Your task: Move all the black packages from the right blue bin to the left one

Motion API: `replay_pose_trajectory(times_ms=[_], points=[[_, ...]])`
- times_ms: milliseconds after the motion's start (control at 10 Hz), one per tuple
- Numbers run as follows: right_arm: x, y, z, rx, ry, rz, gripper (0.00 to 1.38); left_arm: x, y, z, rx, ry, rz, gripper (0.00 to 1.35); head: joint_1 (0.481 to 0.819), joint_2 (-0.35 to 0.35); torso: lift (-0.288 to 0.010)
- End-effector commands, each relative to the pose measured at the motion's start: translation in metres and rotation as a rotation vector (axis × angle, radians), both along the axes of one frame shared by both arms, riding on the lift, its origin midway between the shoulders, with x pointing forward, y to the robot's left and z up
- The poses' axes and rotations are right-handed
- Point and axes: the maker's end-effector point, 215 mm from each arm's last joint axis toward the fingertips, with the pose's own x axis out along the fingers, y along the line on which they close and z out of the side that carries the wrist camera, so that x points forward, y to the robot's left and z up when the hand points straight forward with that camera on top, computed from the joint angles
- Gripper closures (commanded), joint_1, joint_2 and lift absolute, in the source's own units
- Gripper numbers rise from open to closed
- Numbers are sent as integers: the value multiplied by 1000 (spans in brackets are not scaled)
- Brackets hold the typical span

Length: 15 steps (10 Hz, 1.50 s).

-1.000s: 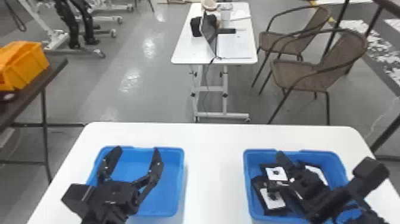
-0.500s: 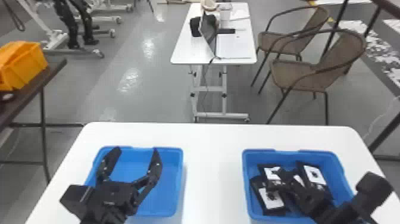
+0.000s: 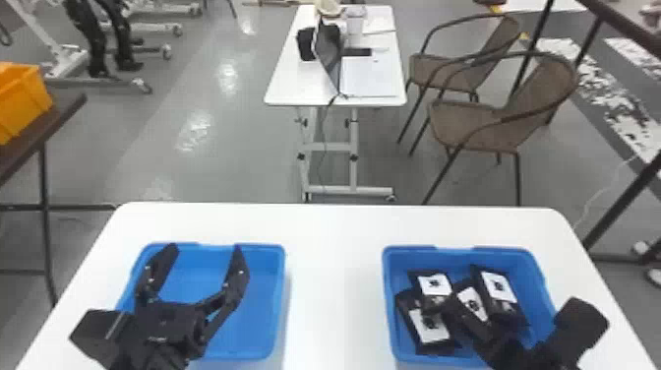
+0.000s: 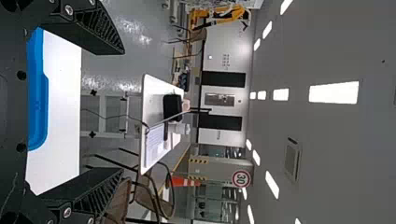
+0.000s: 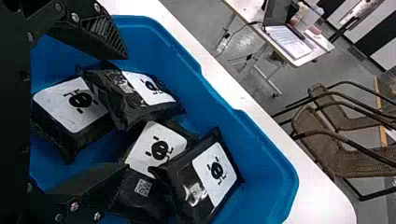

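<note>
Over the left blue bin [image 3: 268, 315], my left gripper [image 3: 205, 250] is open with nothing between its fingers; the left wrist view also shows this gripper [image 4: 122, 109]. My right gripper [image 3: 501, 348] reaches low into the right blue bin [image 3: 538, 295] from its near side, partly covering the packages. In the right wrist view it [image 5: 125, 112] is open, fingers wide apart. Several black packages with white labels lie there: one at the left front [image 3: 428, 327], one behind it [image 3: 434, 284], a middle one [image 3: 471, 304] and a right one [image 3: 499, 290]. One finger overlaps the middle package [image 5: 140, 186].
Both bins stand on a white table [image 3: 334, 285], a strip of tabletop between them. Beyond are a smaller white table [image 3: 305, 83] with a laptop and two brown chairs [image 3: 487, 128]. An orange crate [image 3: 22, 101] stands on a dark table at far left.
My right gripper has moved leftward and nearer the robot, uncovering more of the packages at the bin's right side. My left arm has kept still.
</note>
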Motion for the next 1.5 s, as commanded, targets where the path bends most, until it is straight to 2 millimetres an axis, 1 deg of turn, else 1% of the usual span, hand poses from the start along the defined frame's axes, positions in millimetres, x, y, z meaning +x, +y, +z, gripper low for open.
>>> replay_pose_trajectory(times_ms=[0, 200, 400, 500, 600, 700, 800, 900, 1000, 1100, 1300, 1400], points=[[10, 2, -2, 21, -8, -3, 183, 0, 0, -1, -2, 2, 1, 130, 695, 27, -41], [24, 9, -3, 44, -13, 4, 182, 0, -1, 0, -4, 0, 1, 130, 695, 30, -41], [35, 19, -11, 63, -10, 29, 209, 0, -1, 0, -4, -2, 0, 130, 695, 37, -41], [38, 22, -12, 62, -8, 40, 438, 0, -1, -1, -5, 0, -1, 130, 695, 43, -41], [39, 26, -15, 89, -5, 44, 753, 0, -1, -1, -7, 0, -2, 130, 695, 49, -41], [37, 31, -21, 106, 3, 61, 1099, 1, -1, 0, -6, -4, -2, 130, 695, 52, -41], [33, 38, -24, 116, 11, 71, 1273, 0, -1, -1, -9, -2, -3, 130, 695, 58, -41], [30, 46, -24, 143, 15, 75, 1299, 0, -1, -1, -12, -2, -4, 130, 695, 67, -41], [27, 49, -23, 146, 13, 77, 1299, 0, -1, 0, -9, -4, -8, 130, 695, 77, -41], [26, 49, -18, 146, 2, 76, 1299, 0, 0, 0, -8, -4, -8, 130, 695, 81, -41], [28, 48, 2, 138, -42, 77, 1299, 1, -1, 1, -8, -7, -10, 130, 695, 87, -41], [27, 50, 20, 131, -71, 97, 1299, 1, 0, 0, -12, -5, -9, 130, 695, 86, -41]])
